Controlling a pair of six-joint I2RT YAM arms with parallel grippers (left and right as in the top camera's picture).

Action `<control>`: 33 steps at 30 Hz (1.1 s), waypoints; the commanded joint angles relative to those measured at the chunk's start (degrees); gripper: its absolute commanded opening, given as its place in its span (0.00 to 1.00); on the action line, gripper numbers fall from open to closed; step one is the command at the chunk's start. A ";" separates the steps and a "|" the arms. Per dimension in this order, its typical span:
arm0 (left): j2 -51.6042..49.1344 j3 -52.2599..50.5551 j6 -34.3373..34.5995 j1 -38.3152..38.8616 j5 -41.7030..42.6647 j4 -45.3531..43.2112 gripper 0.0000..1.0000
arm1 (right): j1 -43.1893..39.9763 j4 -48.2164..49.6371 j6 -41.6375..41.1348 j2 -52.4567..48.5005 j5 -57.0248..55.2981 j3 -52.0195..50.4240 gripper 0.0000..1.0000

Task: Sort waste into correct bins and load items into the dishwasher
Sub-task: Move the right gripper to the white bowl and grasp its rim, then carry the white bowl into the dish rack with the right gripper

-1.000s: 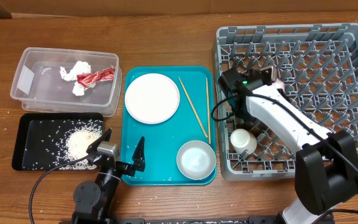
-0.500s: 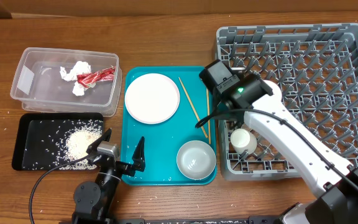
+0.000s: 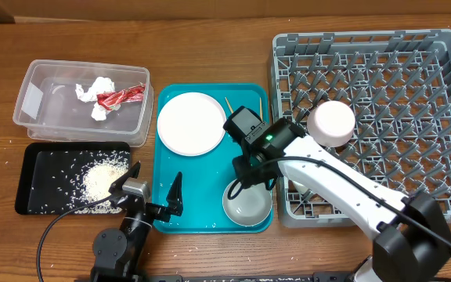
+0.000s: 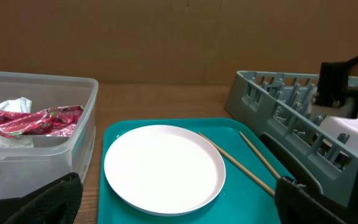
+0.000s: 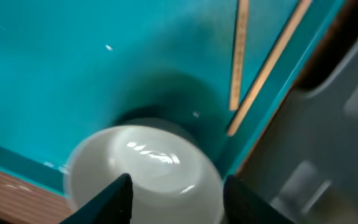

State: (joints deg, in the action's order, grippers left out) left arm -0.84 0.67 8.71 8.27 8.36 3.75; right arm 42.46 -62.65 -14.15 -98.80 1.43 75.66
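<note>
My right gripper (image 3: pixel 250 182) hangs open over the white bowl (image 3: pixel 247 202) at the front right of the teal tray (image 3: pixel 202 196). In the right wrist view its black fingers (image 5: pixel 120 199) stand either side of the bowl's right rim. The white plate (image 3: pixel 192 123) and two chopsticks (image 3: pixel 261 102) lie further back on the tray. My left gripper (image 3: pixel 151 188) is open and empty at the tray's front edge, facing the plate (image 4: pixel 163 168). The red wrapper (image 3: pixel 121 95) and white tissue (image 3: pixel 96 98) lie in the clear tub (image 3: pixel 84 124). Rice (image 3: pixel 104 182) is piled in the black tray (image 3: pixel 49 168).
The grey dish rack (image 3: pixel 413 94) fills the right side, and my right arm (image 3: pixel 402 233) crosses its front left corner. The rack's wall (image 4: pixel 272 118) runs close along the chopsticks (image 4: pixel 235 163). A few stray grains lie on the wooden table (image 3: pixel 210 47).
My right arm has swung left out of the dish rack to above the bowl on the teal tray, and its jaws have widened. The left arm has not moved.
</note>
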 commanded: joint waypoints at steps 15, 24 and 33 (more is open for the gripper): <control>0.59 -0.39 -1.01 0.55 0.09 -0.15 1.00 | -0.68 9.90 25.11 -4.83 -3.21 -6.91 0.22; 0.59 -0.39 -1.01 0.55 0.09 -0.15 1.00 | -0.94 4.24 17.44 -4.02 -4.26 1.95 0.04; 0.59 -0.39 -1.01 0.55 0.09 -0.15 1.00 | -1.40 -1.40 -10.93 0.28 -33.07 14.16 0.04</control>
State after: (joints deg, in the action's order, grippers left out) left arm -0.86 0.67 8.71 8.27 8.36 3.75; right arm 41.89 -61.60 -7.77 -102.87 -11.81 85.43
